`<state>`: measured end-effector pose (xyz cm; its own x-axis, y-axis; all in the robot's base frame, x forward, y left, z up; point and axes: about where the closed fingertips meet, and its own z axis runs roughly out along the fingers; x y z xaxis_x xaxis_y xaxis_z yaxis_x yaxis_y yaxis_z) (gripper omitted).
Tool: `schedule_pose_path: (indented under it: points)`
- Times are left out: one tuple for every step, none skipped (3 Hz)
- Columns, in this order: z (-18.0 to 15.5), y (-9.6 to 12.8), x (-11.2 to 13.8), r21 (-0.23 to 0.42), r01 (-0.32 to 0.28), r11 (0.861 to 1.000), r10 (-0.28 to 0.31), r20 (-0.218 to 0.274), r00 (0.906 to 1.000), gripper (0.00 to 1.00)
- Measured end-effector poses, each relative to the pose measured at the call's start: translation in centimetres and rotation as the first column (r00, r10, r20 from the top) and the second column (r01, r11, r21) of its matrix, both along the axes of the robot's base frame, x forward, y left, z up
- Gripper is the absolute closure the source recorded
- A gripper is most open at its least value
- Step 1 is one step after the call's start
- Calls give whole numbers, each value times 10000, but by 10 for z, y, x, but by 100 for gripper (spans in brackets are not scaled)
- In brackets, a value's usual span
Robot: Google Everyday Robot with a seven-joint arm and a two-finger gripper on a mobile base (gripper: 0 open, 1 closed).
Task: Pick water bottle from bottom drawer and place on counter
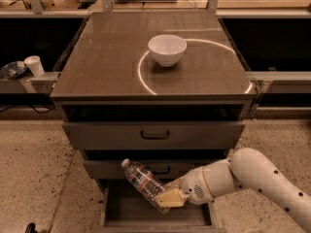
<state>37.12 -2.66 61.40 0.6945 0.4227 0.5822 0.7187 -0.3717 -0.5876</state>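
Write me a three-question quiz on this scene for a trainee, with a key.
1. True or false: the pincer, low over the open bottom drawer, is shut on the water bottle.
2. What stands on the counter? A) a white bowl B) a kettle C) a plate
3. Fill in: the water bottle is tilted, its white cap pointing up and to the picture's ____.
Key: 1 true; 2 A; 3 left.
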Motion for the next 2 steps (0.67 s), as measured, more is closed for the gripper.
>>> schedule_pose_path:
  points:
    - [44,6,-5,-108,-343,9994,350,648,9973,100]
    - [53,9,-6,-188,-445,9988,459,797,9958,100]
